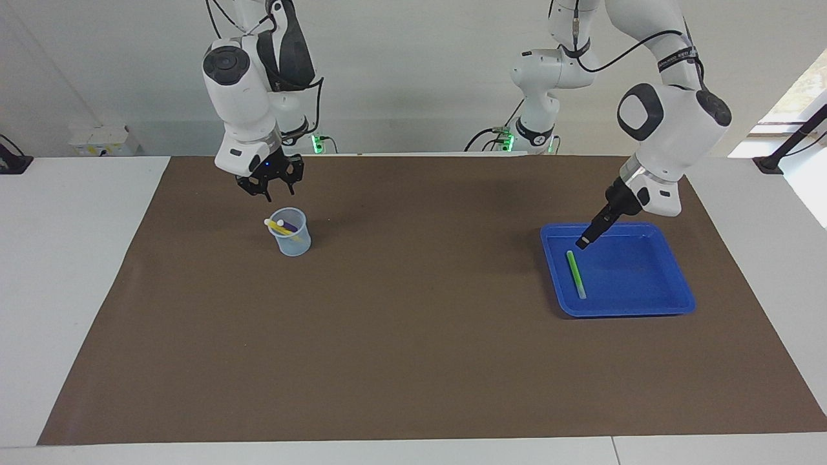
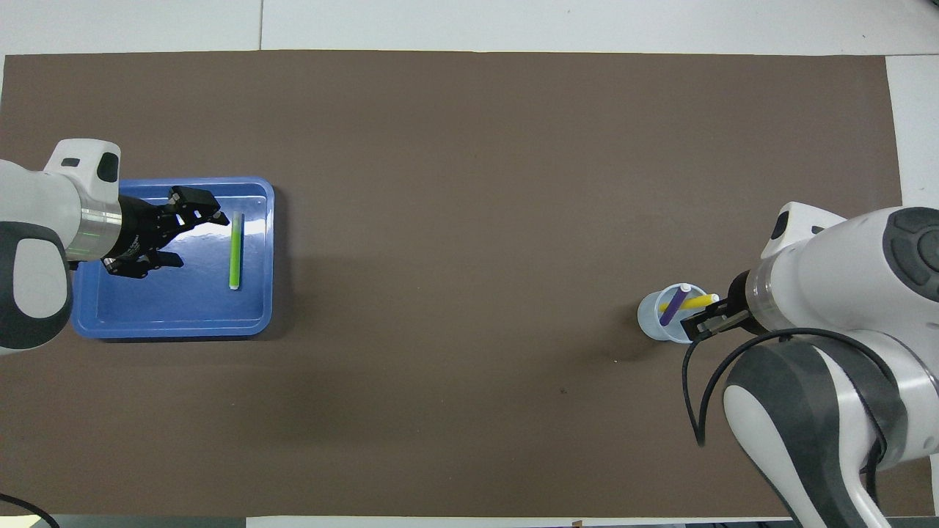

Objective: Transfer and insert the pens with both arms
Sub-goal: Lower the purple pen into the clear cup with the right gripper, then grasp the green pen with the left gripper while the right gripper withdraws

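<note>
Table: brown mat (image 1: pixel 413 336) is spread over a white table so the things are easy to see on it.
Cup: clear cup (image 1: pixel 290 232) is stood on the mat toward the right arm's end, near the robots, so pens can be dropped in from above.
Yellow pen: yellow pen (image 1: pixel 284 227) is leaned inside the cup, its pale cap stuck out over the rim.
Purple pen: purple pen (image 1: pixel 291 226) is leaned in the cup beside the yellow one, so two pens look done.
Right gripper: right gripper (image 1: pixel 270 185) is held just above the cup. Its fingers are parted and nothing is held, most likely because a pen is meant to be let go there.
Tray: blue tray (image 1: pixel 672 303) is set toward the left arm's end to keep waiting pens in one spot.
Green pen: green pen (image 1: pixel 575 274) is laid flat in the tray, alone and untouched, so it seems to be the last one to move.
Left gripper: left gripper (image 2: pixel 192 217) is held high over the tray, just beside the green pen. Its fingers are spread wide and empty, ready to be closed around the pen.
</note>
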### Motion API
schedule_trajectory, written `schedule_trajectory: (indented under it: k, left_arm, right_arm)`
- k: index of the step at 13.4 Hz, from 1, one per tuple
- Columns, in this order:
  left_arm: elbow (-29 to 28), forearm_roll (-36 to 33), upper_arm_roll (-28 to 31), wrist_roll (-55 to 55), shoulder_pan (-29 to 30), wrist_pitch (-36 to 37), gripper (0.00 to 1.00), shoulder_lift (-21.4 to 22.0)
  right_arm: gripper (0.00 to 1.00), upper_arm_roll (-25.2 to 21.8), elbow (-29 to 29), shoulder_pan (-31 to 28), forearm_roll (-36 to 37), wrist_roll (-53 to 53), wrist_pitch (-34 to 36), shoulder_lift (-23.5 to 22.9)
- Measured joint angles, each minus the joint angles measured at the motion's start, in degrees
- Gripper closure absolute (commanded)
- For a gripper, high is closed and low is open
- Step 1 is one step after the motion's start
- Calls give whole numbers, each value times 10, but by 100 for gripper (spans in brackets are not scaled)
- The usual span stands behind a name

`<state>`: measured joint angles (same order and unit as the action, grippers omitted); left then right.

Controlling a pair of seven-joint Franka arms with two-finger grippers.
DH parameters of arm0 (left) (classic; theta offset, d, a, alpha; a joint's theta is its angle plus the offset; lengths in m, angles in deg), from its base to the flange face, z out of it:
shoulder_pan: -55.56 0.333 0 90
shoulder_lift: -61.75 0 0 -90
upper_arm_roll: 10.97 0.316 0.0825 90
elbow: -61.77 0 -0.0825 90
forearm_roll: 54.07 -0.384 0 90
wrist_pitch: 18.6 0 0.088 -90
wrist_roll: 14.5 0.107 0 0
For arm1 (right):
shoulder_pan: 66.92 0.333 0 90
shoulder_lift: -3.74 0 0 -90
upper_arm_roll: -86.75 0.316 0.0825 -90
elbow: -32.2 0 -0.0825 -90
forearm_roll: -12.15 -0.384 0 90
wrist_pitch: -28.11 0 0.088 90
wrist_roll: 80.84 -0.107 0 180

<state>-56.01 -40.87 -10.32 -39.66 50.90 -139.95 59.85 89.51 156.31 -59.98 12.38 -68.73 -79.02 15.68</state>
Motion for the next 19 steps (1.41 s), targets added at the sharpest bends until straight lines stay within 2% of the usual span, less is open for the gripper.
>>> schedule_trajectory:
  k: [3,8,10,14,16,18,19]
  left_arm:
    - [3,-43,0,98,0,-34,0,-54]
    - [40,-69,-2,186,2,-70,14,-145]
    - [55,-71,-5,189,2,-70,21,-162]
    - [57,-73,-5,202,2,-69,35,-166]
    - [57,-73,-5,204,2,-69,45,-167]
    - [56,-73,-6,204,2,-69,62,-169]
    - [56,-73,-6,204,2,-69,76,-170]
  right_arm:
    - [0,0,-37,-4,-12,0,21,2]
    - [0,-1,-98,-45,-155,0,61,-1]
    - [0,-1,-110,-57,-187,0,73,-7]
    - [0,7,-113,-56,-199,-13,73,-13]
    - [0,9,-113,-56,-211,-19,73,-13]
    - [0,9,-113,-56,-220,-32,73,-13]
    - [0,10,-113,-55,-222,-41,73,-13]
